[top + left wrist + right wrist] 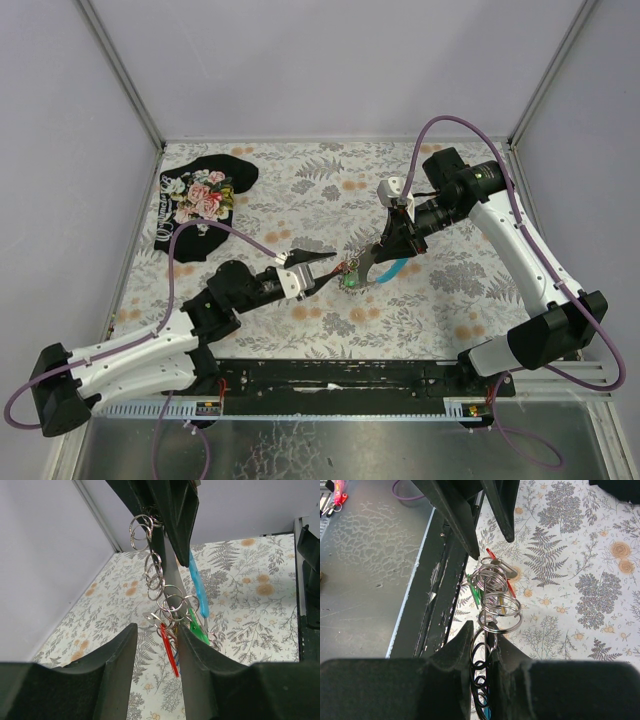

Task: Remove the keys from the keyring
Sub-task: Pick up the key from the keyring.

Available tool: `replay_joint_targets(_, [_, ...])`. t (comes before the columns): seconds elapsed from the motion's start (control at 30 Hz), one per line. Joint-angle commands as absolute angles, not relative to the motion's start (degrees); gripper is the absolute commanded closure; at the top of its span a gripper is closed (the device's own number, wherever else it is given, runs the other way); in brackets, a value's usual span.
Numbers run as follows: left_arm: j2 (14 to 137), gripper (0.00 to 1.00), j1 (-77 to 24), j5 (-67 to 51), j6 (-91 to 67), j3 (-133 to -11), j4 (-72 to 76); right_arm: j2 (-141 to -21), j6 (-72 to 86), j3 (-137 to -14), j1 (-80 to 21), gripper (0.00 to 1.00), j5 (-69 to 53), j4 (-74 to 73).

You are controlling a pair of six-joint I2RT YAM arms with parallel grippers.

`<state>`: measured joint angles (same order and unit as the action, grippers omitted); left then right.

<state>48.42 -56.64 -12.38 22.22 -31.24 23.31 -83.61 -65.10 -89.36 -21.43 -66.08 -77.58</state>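
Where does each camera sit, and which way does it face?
Top: above and behind the bases, facing down on the table; both arms show.
Left wrist: by the left fingers, facing past them to the keys.
Right wrist: by the right fingers, shut on the keyring, facing down past them.
Wrist views share the keys.

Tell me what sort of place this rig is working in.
Probably a lab test cell: a fern-print tabletop boxed in by plain pale walls on metal posts, with the left arm and right arm bolted to a black rail at its near edge.
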Motion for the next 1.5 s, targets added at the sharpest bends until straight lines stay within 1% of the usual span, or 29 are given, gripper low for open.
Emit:
replay_joint_targets(0.0, [49.5,0.64,-57.1,-12.0,23.9,-33.6,27.3,-83.1,-65.7,-90.7,-21.5,1.0,-70.1,-78.8])
replay_joint_targets(0.33, [51.0,0.67,-57.5,-13.5,25.2,-34.8,27.2,-82.8,-65.6,-90.5,-21.5,1.0,-70.1,-78.7])
replay_joint_targets(0.77, [53.9,0.68,-57.5,-13.7,29.8,-37.7,20.8,-82.5,-65.5,-90.2,-21.6,1.0,-70.2,-78.4])
replay_joint_targets(0.93, [54.0,0.74,-57.6,-13.7,31.4,-38.5,18.5,-82.4,-65.5,-90.1,-21.5,1.0,-70.2,-78.4])
replay_joint_targets(1.03, [53.9,0.75,-57.5,-13.4,31.8,-38.9,17.0,-82.4,-65.5,-90.1,-21.6,1.0,-70.2,-78.4])
replay_joint_targets(1.2, [53.7,0.8,-57.5,-13.5,31.9,-39.4,15.7,-82.4,-65.5,-90.0,-21.6,1.0,-70.2,-78.5])
replay_joint_targets(1.47, [53.5,0.81,-57.5,-13.1,31.9,-40.0,15.0,-82.1,-65.5,-89.8,-21.6,1.0,-70.1,-78.4])
